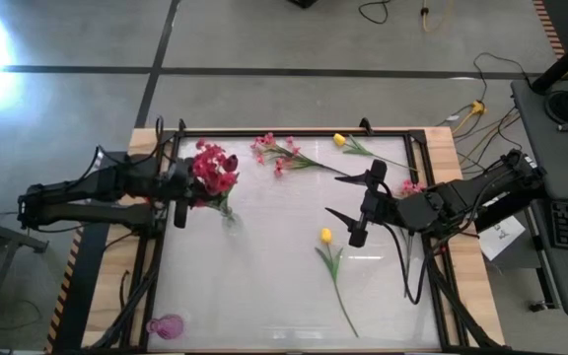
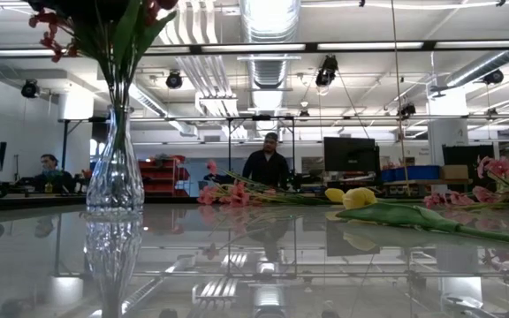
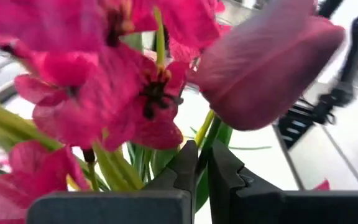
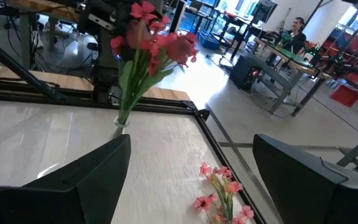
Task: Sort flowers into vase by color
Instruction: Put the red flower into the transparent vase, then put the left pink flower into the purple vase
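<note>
A clear glass vase (image 1: 228, 215) (image 2: 113, 168) stands at the table's left with red blossom sprays (image 1: 210, 170) (image 4: 157, 46) in it. Among them is a dark red bud (image 3: 266, 65) on a green stem. My left gripper (image 1: 185, 184) (image 3: 202, 158) is level beside the bouquet, on its left, and is shut on that stem. My right gripper (image 1: 338, 195) (image 4: 191, 171) hovers open right of the table's middle, holding nothing. On the table lie a pink spray (image 1: 279, 154), a yellow tulip (image 1: 327, 238) and another yellow tulip (image 1: 341, 140). My left gripper pinches the dark red bud's green stem (image 3: 205, 134) between its two fingers, a short way below the bud. The fingers come level from the table's left and lie across the stem. The bud stands above the fingers among the red blossoms; the stem's lower end is hidden.
A small pink vase (image 1: 166, 326) stands at the near left corner. More pink blossoms (image 1: 411, 185) lie by my right arm. A dark frame (image 1: 294, 133) runs round the tabletop. People sit and stand in the room beyond (image 2: 268, 163).
</note>
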Robot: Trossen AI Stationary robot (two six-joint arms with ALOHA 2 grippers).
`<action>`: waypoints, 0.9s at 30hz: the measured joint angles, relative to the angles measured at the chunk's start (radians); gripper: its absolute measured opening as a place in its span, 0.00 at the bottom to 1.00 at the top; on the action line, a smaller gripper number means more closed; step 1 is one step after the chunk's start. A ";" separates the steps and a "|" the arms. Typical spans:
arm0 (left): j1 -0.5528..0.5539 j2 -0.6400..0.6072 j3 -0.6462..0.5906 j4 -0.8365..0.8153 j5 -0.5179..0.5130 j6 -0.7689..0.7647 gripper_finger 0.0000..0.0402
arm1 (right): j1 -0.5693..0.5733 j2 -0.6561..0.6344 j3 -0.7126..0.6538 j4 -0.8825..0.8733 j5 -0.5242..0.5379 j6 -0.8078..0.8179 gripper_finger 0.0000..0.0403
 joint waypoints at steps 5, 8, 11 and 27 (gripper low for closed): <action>0.000 0.009 0.047 -0.106 0.016 0.023 0.12 | -0.002 0.000 0.000 -0.002 0.000 0.029 0.82; 0.000 0.021 0.090 -0.144 0.011 0.041 0.23 | -0.009 0.000 0.000 -0.024 -0.001 0.067 0.82; 0.000 0.034 0.146 -0.168 0.011 0.064 0.35 | -0.015 0.001 -0.001 -0.069 -0.004 0.131 0.82; -0.001 0.133 0.399 -0.344 0.149 0.152 0.65 | -0.090 0.136 -0.037 -0.332 -0.074 0.456 0.82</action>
